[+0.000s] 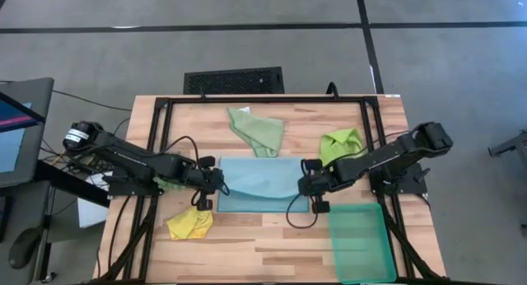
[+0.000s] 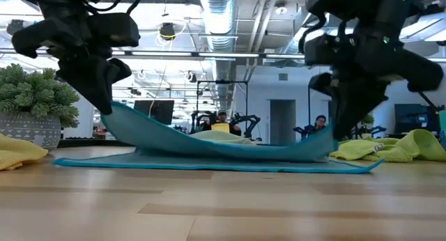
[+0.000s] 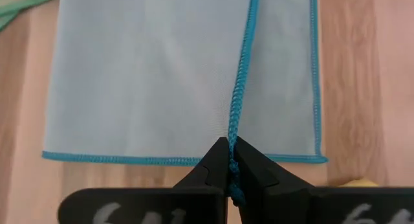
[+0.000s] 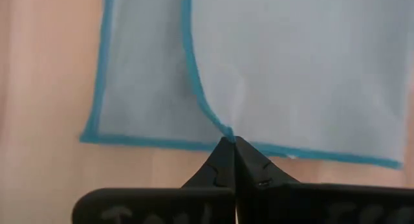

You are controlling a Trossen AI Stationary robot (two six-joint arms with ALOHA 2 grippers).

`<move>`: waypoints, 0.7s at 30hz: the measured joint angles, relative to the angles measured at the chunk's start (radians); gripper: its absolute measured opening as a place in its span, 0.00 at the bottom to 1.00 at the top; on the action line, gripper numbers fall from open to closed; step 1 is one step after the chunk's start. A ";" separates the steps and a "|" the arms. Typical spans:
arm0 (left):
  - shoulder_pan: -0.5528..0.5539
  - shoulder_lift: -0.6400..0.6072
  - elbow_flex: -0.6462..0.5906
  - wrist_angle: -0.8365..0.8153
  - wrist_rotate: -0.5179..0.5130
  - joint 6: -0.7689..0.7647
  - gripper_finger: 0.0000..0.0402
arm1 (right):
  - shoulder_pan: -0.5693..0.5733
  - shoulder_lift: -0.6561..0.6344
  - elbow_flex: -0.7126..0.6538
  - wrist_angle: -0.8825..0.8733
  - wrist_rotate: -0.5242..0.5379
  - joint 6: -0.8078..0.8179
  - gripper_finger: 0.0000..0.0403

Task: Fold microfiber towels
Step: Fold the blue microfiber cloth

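The light blue towel (image 1: pixel 263 182) lies mid-table, part of it lifted and doubled over itself. My left gripper (image 1: pixel 207 189) is shut on its left side and my right gripper (image 1: pixel 311 186) on its right side. In the low view the raised layer (image 2: pixel 209 140) sags between the two grippers onto the flat layer (image 2: pixel 209 164). A pale sage green towel (image 1: pixel 257 130) lies crumpled at the far middle. A lime green towel (image 1: pixel 342 143) lies at the far right, and a yellow one (image 1: pixel 191 224) at the near left. My left gripper pinches the raised layer's blue stitched hem (image 3: pixel 234 160) between its two fingers, slanting down from above. The hem runs away from the fingertips, over the flat layer. The held end (image 2: pixel 115 112) is clear of the table. My right gripper pinches the raised layer by its blue hem at a corner (image 4: pixel 226 132), between both fingers, coming steeply down from above. That end (image 2: pixel 324 143) hangs just above the flat layer, and the cloth between the grippers is slack.
A teal plastic tray (image 1: pixel 361 240) sits at the near right. A dark-green spiky plant in a patterned pot (image 2: pixel 31 102) stands at the left, behind my left arm. Black frame rails (image 1: pixel 263 100) run along the table's far and side edges. People and other arms show in the room behind.
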 joint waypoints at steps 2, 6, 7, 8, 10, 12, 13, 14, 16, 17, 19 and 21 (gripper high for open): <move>-0.015 0.000 -0.025 0.037 0.000 -0.017 0.00 | 0.023 0.029 0.000 -0.002 0.000 0.014 0.02; -0.056 0.000 -0.076 0.094 0.001 -0.060 0.00 | 0.069 0.067 0.000 -0.004 0.012 0.027 0.01; -0.065 0.000 -0.084 0.101 -0.001 -0.074 0.00 | 0.080 0.070 0.000 -0.005 0.022 0.034 0.01; -0.075 0.000 -0.089 0.106 -0.004 -0.089 0.00 | 0.088 0.070 0.000 0.000 0.029 0.041 0.01; -0.096 0.000 -0.091 0.111 -0.013 -0.121 0.00 | 0.097 0.070 0.001 -0.007 0.051 0.062 0.01; -0.115 0.000 -0.091 0.128 -0.025 -0.136 0.00 | 0.103 0.070 0.001 -0.008 0.079 0.080 0.01; -0.125 0.000 -0.091 0.143 -0.026 -0.138 0.00 | 0.106 0.069 0.001 -0.011 0.093 0.089 0.01; -0.134 0.000 -0.091 0.161 -0.026 -0.138 0.00 | 0.110 0.061 0.001 -0.021 0.110 0.095 0.01; -0.150 0.000 -0.091 0.184 -0.026 -0.138 0.00 | 0.120 0.048 0.001 -0.028 0.142 0.107 0.01; -0.158 0.000 -0.091 0.185 -0.026 -0.140 0.00 | 0.125 0.046 0.001 -0.027 0.157 0.113 0.01; -0.171 0.000 -0.091 0.189 -0.047 -0.152 0.00 | 0.133 0.032 0.000 -0.038 0.172 0.120 0.01; -0.184 0.000 -0.091 0.189 -0.071 -0.169 0.00 | 0.141 0.025 0.002 -0.029 0.173 0.114 0.01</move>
